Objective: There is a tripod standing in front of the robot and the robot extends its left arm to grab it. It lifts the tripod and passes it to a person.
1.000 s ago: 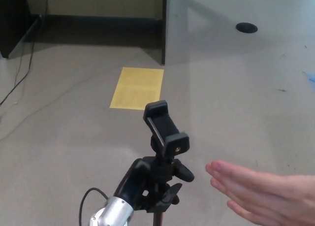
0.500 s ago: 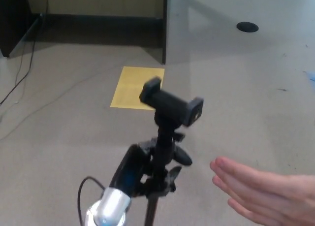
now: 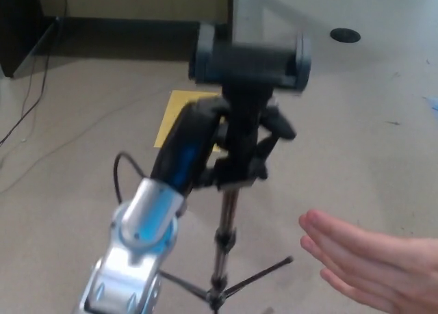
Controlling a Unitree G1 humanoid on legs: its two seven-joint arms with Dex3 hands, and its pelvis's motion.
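My left hand (image 3: pixel 205 146) is shut on the neck of the black tripod (image 3: pixel 236 143), just under its phone clamp (image 3: pixel 250 61). The tripod hangs raised and close to the camera, blurred by motion. Its silver stem (image 3: pixel 222 245) runs down to spread legs (image 3: pixel 260 276) near the bottom edge. My silver and blue left forearm (image 3: pixel 140 232) reaches up from the lower left. A person's open hand (image 3: pixel 369 259) lies palm up at the lower right, apart from the tripod. My right hand is not in view.
A yellow sheet (image 3: pixel 179 115) lies on the grey floor behind the tripod. A dark partition edge (image 3: pixel 229 13) stands at the top centre. Cables (image 3: pixel 34 88) trail across the floor at the left. A round black floor port (image 3: pixel 345 35) sits at the top right.
My left arm has lifted the tripod up and toward the camera; the clamp has turned and risen from mid-frame to near the top. The person's hand stays low at the right.
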